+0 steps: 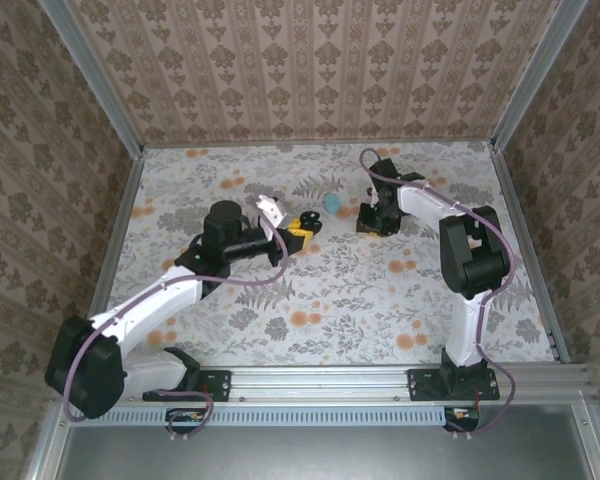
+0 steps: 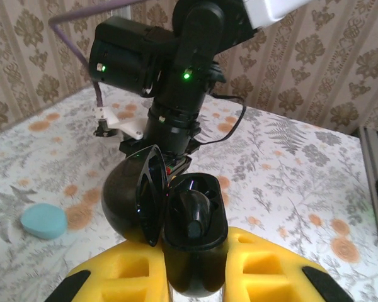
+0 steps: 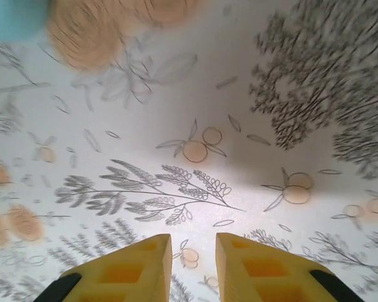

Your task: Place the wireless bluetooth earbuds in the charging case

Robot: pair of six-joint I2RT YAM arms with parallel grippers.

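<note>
My left gripper (image 2: 195, 267) is shut on a glossy black charging case (image 2: 198, 264), held upright between its yellow pads (image 2: 264, 261). The case's hinged lid (image 2: 148, 195) stands open to the left. One black earbud (image 2: 192, 214) sits in the case's well; the second earbud is hidden. From above, the left gripper (image 1: 302, 230) is at the table's middle. A small teal egg-shaped shell (image 2: 43, 220) lies shut on the table, also seen from above (image 1: 333, 203). My right gripper (image 3: 193, 251) points down at the cloth, open a little with nothing between its fingers, and sits right of the teal shell (image 1: 372, 218).
The right arm's black wrist (image 2: 176, 75) hangs close behind the held case. The floral tablecloth (image 1: 360, 290) is bordered by wallpapered walls and an aluminium frame (image 1: 520, 240). A blurred corner of the teal shell (image 3: 12, 16) shows at the upper left of the right wrist view.
</note>
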